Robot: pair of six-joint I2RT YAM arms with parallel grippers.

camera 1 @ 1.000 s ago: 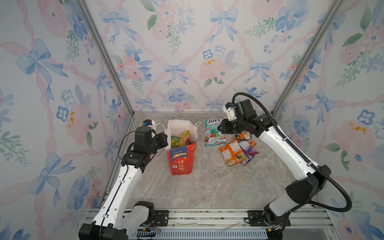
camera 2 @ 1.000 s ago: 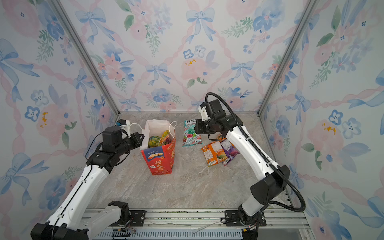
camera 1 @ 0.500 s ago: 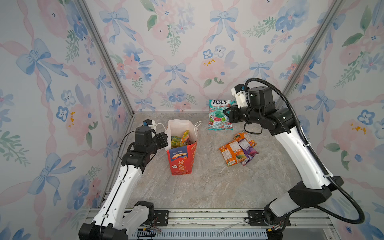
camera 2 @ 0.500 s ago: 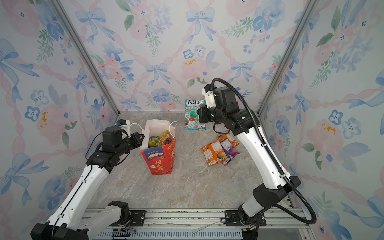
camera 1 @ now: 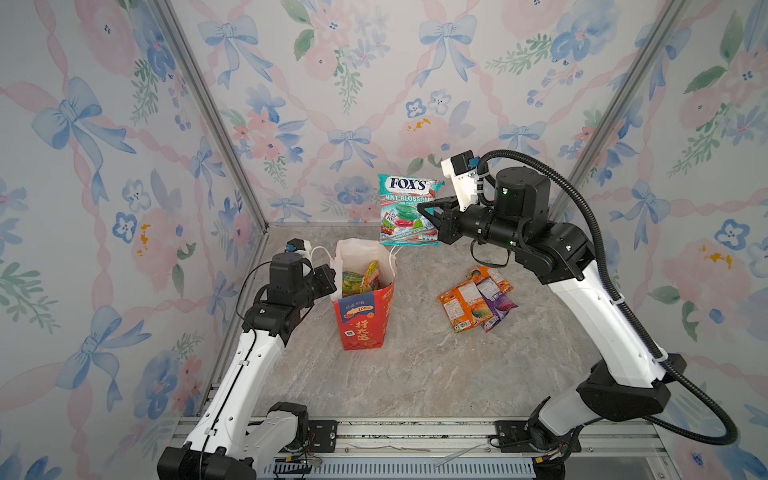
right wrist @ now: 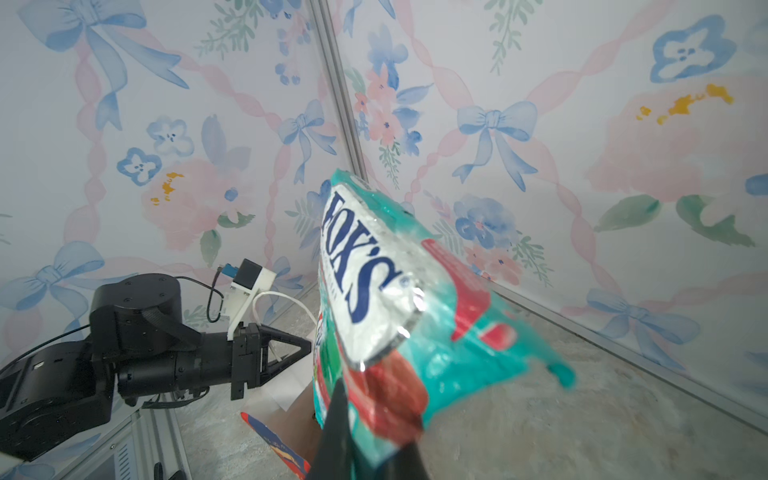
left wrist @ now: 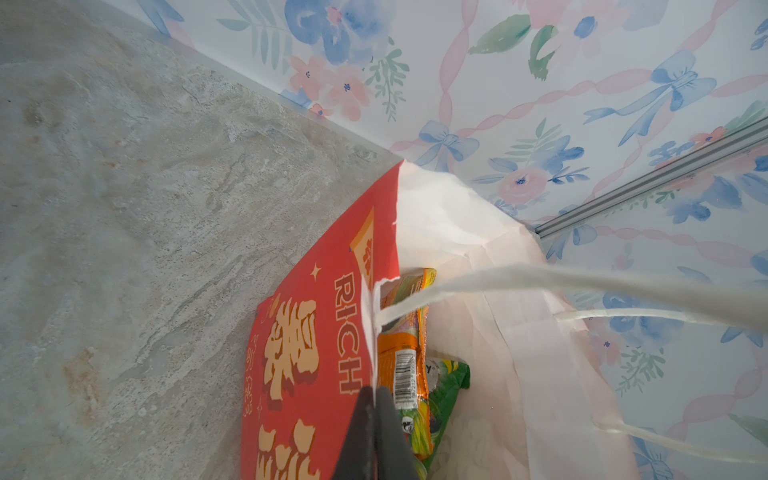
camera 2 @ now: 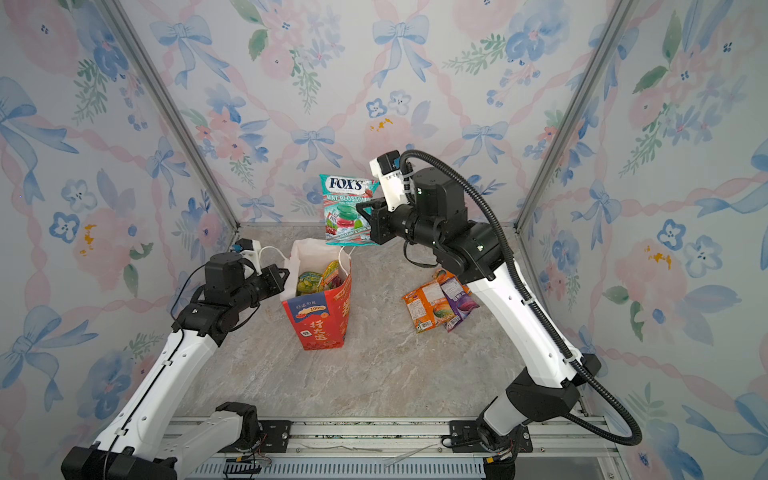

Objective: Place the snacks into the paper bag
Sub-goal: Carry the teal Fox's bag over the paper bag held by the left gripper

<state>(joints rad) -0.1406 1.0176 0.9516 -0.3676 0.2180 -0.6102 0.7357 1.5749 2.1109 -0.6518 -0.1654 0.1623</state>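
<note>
The red paper bag stands upright and open on the marble table. My left gripper is shut on the rim of the bag's left side. Green and orange snacks lie inside it. My right gripper is shut on a teal FOX'S packet, held in the air just above and behind the bag's far right corner. Orange and purple snacks lie in a loose pile on the table to the right.
Floral walls close in the table on three sides, with aluminium posts at the back corners. A metal rail with both arm bases runs along the front edge. The bag's white string handles hang loose.
My right gripper has lifted the teal packet off the table and carried it up and left to the bag's mouth. The left arm and the bag have not moved.
</note>
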